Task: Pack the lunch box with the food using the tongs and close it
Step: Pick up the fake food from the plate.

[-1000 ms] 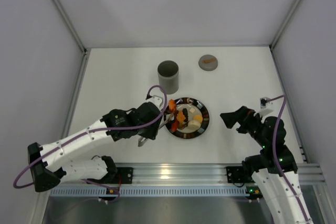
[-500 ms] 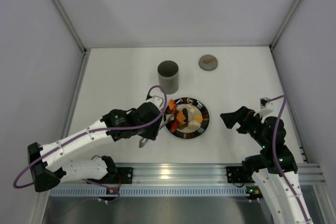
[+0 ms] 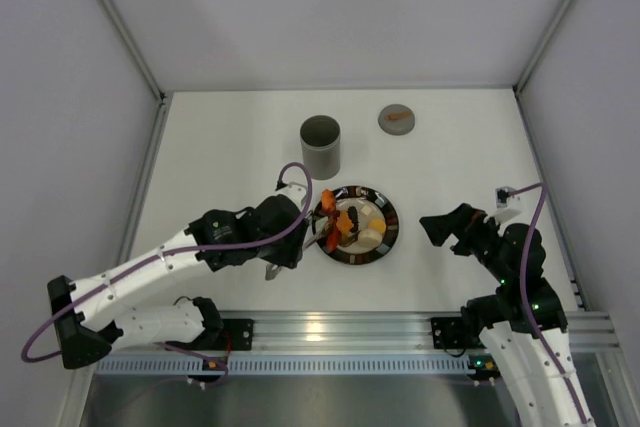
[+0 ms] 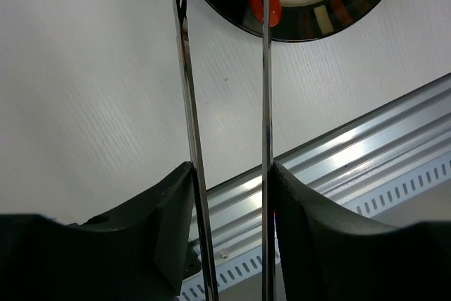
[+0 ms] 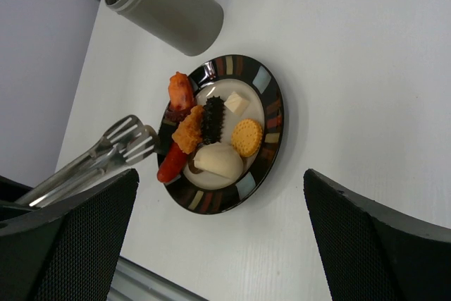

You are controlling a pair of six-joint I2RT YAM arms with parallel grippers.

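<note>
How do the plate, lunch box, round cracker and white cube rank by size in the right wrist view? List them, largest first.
1. plate
2. lunch box, though it sits farther from the camera
3. round cracker
4. white cube, only a little smaller than the cracker

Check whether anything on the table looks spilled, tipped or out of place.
Nothing is spilled or tipped. Only the long red piece and the orange-red one sit off-centre, lying across the striped rim of the plate, near the tongs; the lunch box stands upright.
</note>
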